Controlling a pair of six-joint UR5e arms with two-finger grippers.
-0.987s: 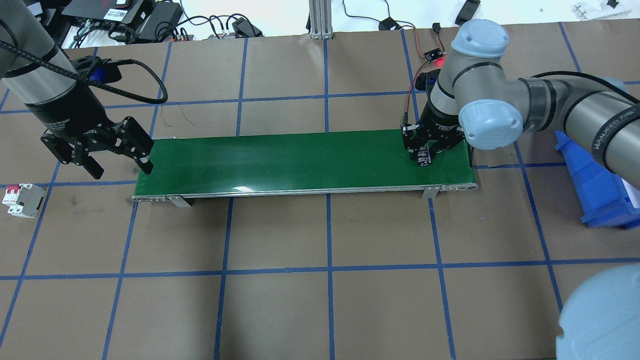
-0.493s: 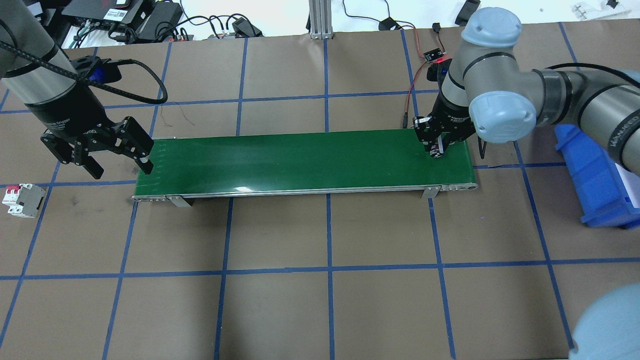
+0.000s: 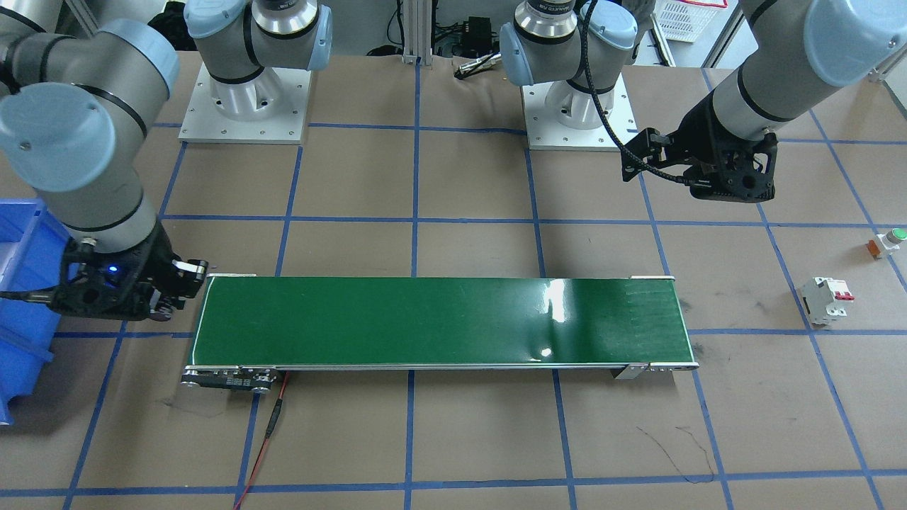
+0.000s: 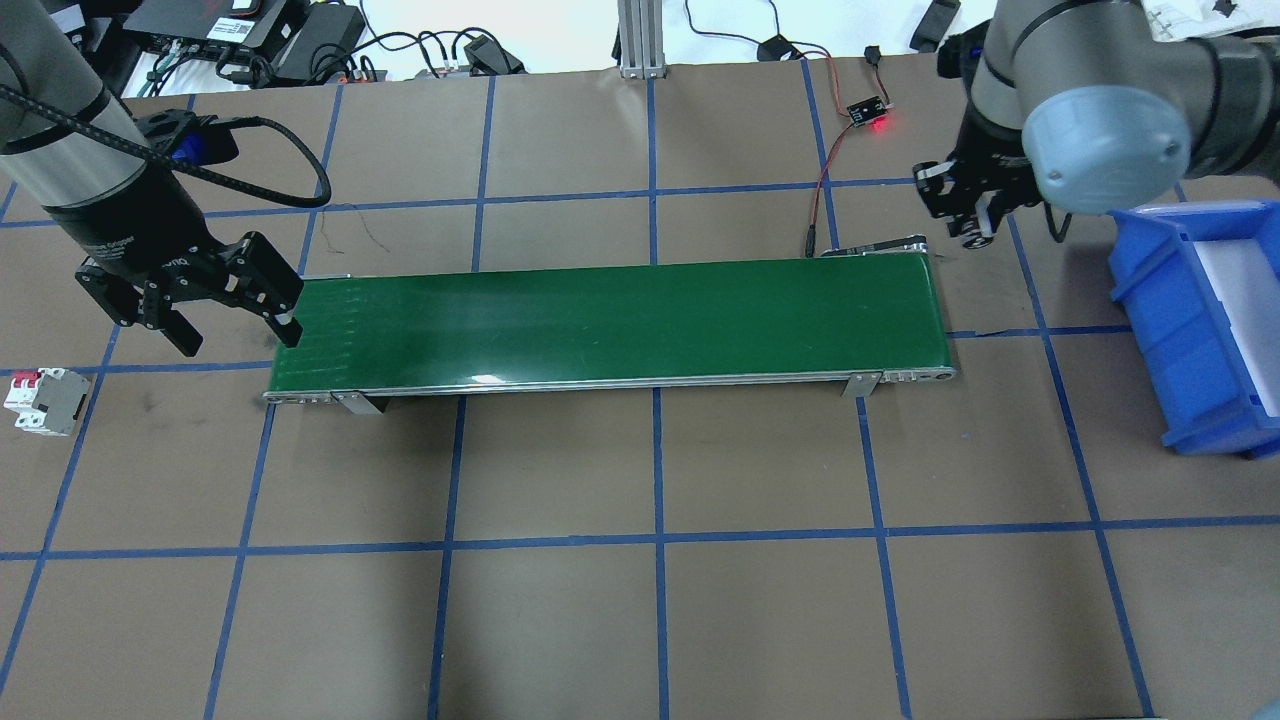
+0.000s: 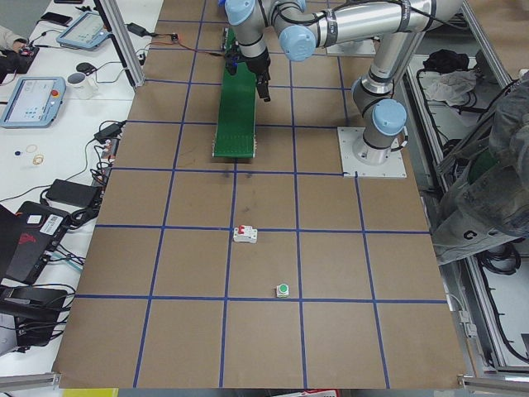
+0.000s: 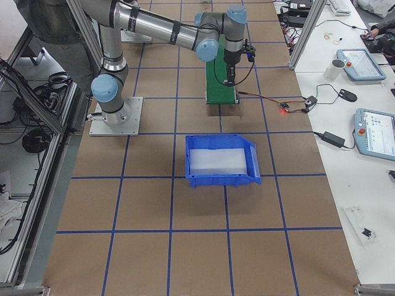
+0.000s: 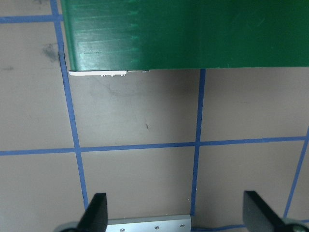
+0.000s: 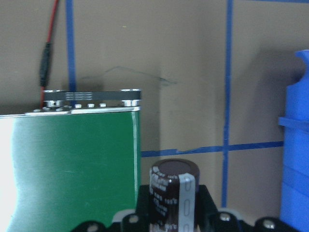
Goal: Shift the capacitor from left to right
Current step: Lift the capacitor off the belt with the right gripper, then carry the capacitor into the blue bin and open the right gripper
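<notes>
The capacitor (image 8: 174, 191), a small dark cylinder with a pale stripe and markings, stands upright between the fingers of my right gripper (image 4: 972, 230). That gripper is shut on it and hangs just beyond the far right corner of the green conveyor belt (image 4: 600, 320), between the belt and the blue bin (image 4: 1200, 300). In the front-facing view the right gripper (image 3: 173, 301) is at the belt's left end and the capacitor is hidden. My left gripper (image 4: 235, 335) is open and empty at the belt's left end. Its fingers (image 7: 96, 215) spread wide over bare table.
A white breaker with red switches (image 4: 40, 400) lies left of the belt. A green-topped push button (image 3: 893, 237) sits beyond it. A small sensor board with a red light (image 4: 868, 110) and its wires lie behind the belt's right end.
My right gripper has carried the capacitor from over the belt's right end, back and to the right, off the belt towards the blue bin. The left arm has not moved.
</notes>
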